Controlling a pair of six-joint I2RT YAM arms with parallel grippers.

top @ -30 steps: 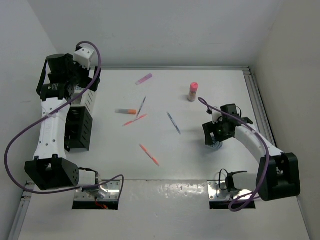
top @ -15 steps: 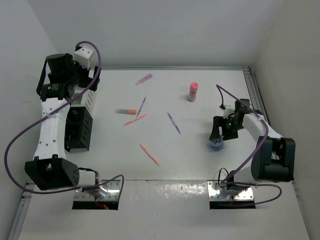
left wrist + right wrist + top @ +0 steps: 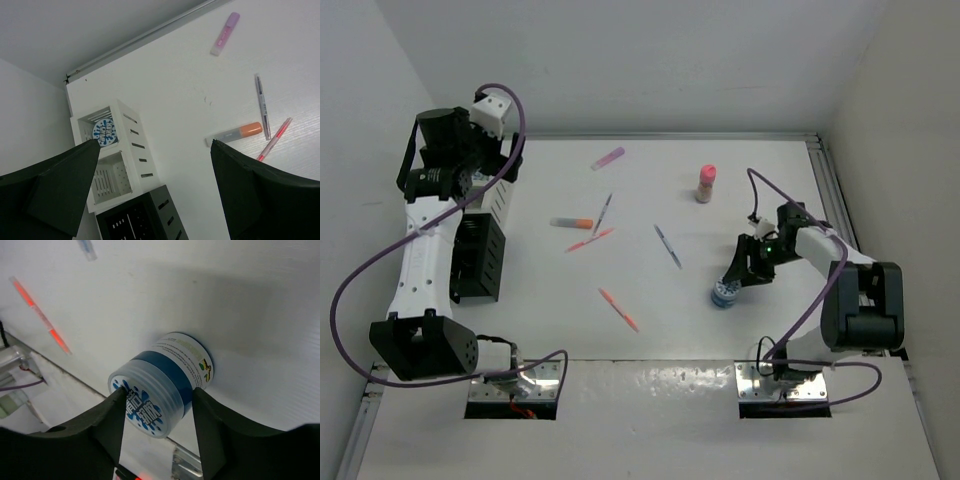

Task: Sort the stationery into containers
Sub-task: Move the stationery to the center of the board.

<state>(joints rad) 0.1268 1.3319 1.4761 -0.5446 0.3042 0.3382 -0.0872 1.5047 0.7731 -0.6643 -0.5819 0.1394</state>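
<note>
My right gripper (image 3: 733,282) (image 3: 159,396) is shut on a squat blue-capped jar (image 3: 723,294) (image 3: 165,380), held tilted just over the table at the right. A second blue-capped jar (image 3: 104,132) sits in a compartment of the white organiser (image 3: 498,203) (image 3: 131,150). My left gripper (image 3: 480,165) (image 3: 155,145) is open and empty above it. The black organiser (image 3: 475,258) (image 3: 160,212) stands right next to the white one. An orange marker (image 3: 572,223), a blue-purple pen (image 3: 604,212), a pink pen (image 3: 591,240) and an orange pen (image 3: 619,309) lie mid-table.
A pink highlighter (image 3: 608,158) lies at the back. A pink-capped beige bottle (image 3: 705,184) stands upright at back right. A blue pen (image 3: 668,246) lies left of my right gripper. Walls close the left, back and right sides.
My right gripper closed round the jar and carried it leftward, tilting it. My left arm has barely moved.
</note>
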